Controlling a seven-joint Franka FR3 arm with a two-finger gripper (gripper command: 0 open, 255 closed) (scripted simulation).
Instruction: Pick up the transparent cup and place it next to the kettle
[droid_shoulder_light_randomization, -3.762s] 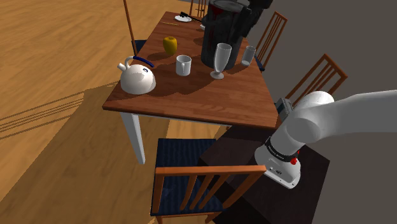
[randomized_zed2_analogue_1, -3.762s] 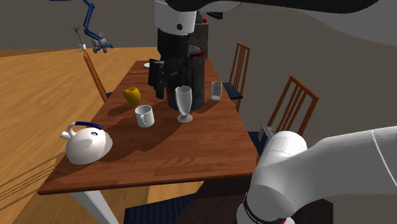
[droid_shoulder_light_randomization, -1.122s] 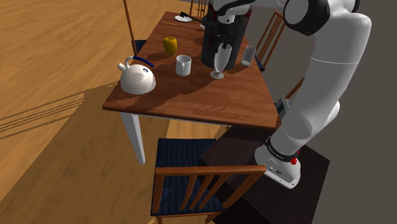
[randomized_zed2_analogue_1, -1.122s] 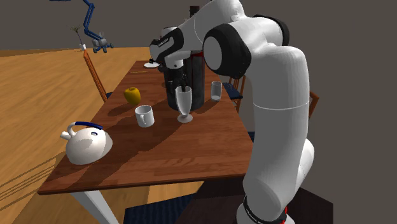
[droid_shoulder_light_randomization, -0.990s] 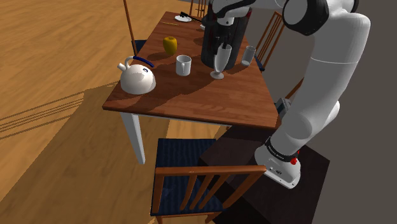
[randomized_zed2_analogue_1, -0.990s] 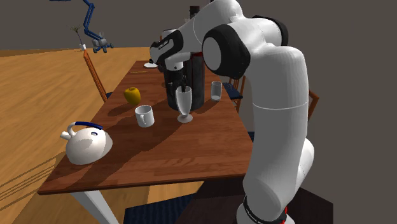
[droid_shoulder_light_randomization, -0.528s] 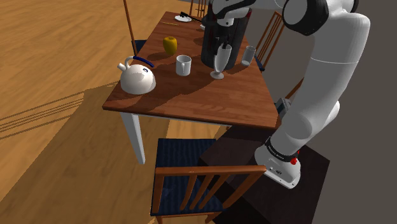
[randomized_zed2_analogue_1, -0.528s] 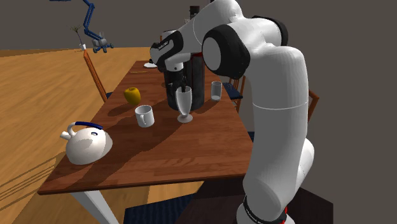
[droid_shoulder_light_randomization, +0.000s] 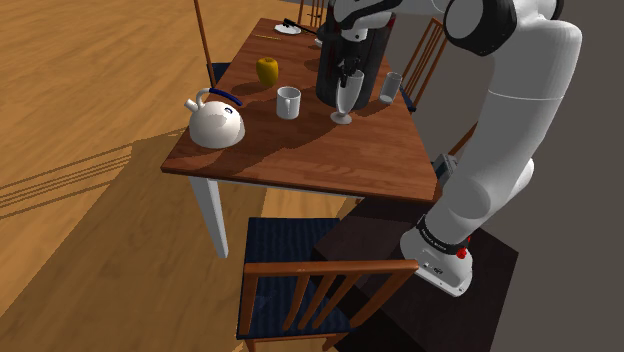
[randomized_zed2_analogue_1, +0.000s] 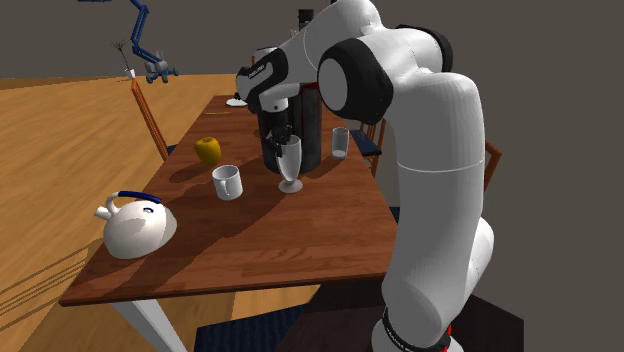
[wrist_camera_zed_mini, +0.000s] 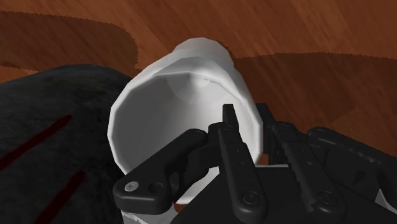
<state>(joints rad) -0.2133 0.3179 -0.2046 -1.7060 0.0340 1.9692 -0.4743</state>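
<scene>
Step in hand: the grasp, with the lift not yet made.

- The glass (droid_shoulder_light_randomization: 345, 95), stemmed and drawn pale grey, stands upright with its foot on the tabletop (droid_shoulder_light_randomization: 310, 155), just in front of the dark bin (droid_shoulder_light_randomization: 328, 75).
- The gripper (droid_shoulder_light_randomization: 347, 72) comes down on the glass from above, close against the bin's front.
- Wrist view: the jaws straddle the wall of the glass (wrist_camera_zed_mini: 172, 121) at the rim. One of the fingers (wrist_camera_zed_mini: 232, 137) is inside the bowl and the other outside. The wall looks pinched between them, so I log the jaws as clamped on the rim.

Next move, my judgement:
- Lift straight up and away from the bin before any sideways travel, since there is little room behind the hand.
- Then carry to the kettle (droid_shoulder_light_randomization: 215, 120), which sits well apart from the bin at the tabletop's corner, toward the shoulder view's left.
- A rim pinch on a tall stemmed glass may let it swing or slip, so move slowly and keep the wrist level.
- Set the foot down flat on the bare wood beside the kettle, clear of its spout and handle.

Around:
- A white mug (droid_shoulder_light_randomization: 288, 102) is near the bin on the kettle side, roughly on the direct line. Pass above it or skirt it.
- A yellow apple (droid_shoulder_light_randomization: 267, 70) is near the bin, off that line.
- A small tumbler (droid_shoulder_light_randomization: 391, 87) is just beside the bin on the side away from the kettle, and out of the way.
- Second exterior view agrees: glass (randomized_zed2_analogue_1: 290, 165), mug (randomized_zed2_analogue_1: 228, 182), kettle (randomized_zed2_analogue_1: 135, 225).
</scene>
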